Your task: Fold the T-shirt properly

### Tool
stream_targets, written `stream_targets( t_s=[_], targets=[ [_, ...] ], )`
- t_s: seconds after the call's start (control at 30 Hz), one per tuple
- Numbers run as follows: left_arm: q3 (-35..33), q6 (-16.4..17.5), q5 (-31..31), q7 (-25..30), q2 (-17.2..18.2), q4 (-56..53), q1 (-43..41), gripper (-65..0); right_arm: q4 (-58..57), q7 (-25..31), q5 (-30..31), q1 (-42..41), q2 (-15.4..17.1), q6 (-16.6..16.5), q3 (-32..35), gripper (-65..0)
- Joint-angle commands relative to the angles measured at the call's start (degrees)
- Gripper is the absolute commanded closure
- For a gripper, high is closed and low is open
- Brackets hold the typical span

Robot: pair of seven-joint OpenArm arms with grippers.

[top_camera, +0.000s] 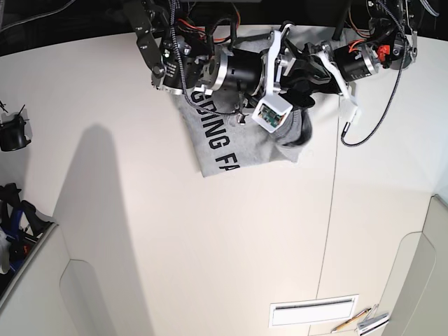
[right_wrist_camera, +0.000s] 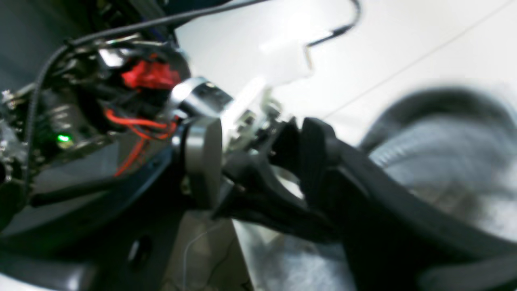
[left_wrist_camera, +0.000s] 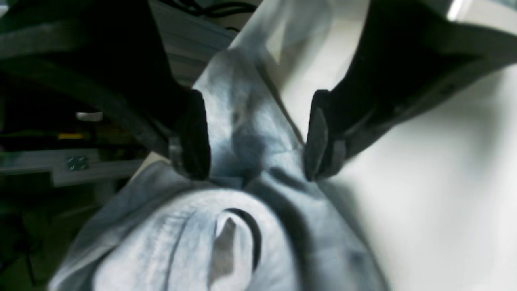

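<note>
— Up at the far edge of the white table, what lies there?

— That's where the T-shirt sits, bunched and partly folded, its black block capitals facing up along the side nearer the table's middle. Both arms crowd over it, so much of the cloth is hidden in the base view.

— How much room is around it?

— Plenty on the near side: the tabletop is bare from the shirt's lower hem to the front, where a white slotted panel lies. The shirt's far end runs close to the table's back edge. A dark object sits off at the base view's left border, well apart from the shirt.

— And the left gripper?

— Its dark fingers stand well apart, straddling a raised fold of grey cloth. The fabric passes between them; the pads do not look pressed onto it. Below lies the ribbed collar.

— The right gripper?

— Its wrist view is blurred. Two dark fingers show, standing apart, with grey cloth beside them, but I cannot tell whether they hold anything.

— Arm poses?

— Both reach in from the back edge, wrists close together above the shirt. The right arm lies nearly level across it; the left arm angles in from the base view's right.
</note>
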State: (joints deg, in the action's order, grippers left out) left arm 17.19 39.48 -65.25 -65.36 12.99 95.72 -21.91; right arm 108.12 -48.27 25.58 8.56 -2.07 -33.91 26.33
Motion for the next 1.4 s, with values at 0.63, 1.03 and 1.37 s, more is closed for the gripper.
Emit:
stream_targets(
  t_s=[0.63,1.03,1.37],
  targets=[
    [14.7,0.5,-12.9,-8.2,0.5,0.7,-0.2,-40.1,1.2,1.3,-6.3,-13.1,-0.6,3.4,-15.9,-9.1],
    [14.7,0.5,-13.0,-6.6,0.5,0.7,0.2,-40.1,-0.7,0.4,2.7,-7.2,7.6,1.5,-27.5,0.0],
    [15.9,0.5,-13.0,-6.4,0.6,0.7,0.2,-40.1,-2.6,-4.6,12.0,-3.9,7.8,0.7,-17.5,0.0]
  ],
)
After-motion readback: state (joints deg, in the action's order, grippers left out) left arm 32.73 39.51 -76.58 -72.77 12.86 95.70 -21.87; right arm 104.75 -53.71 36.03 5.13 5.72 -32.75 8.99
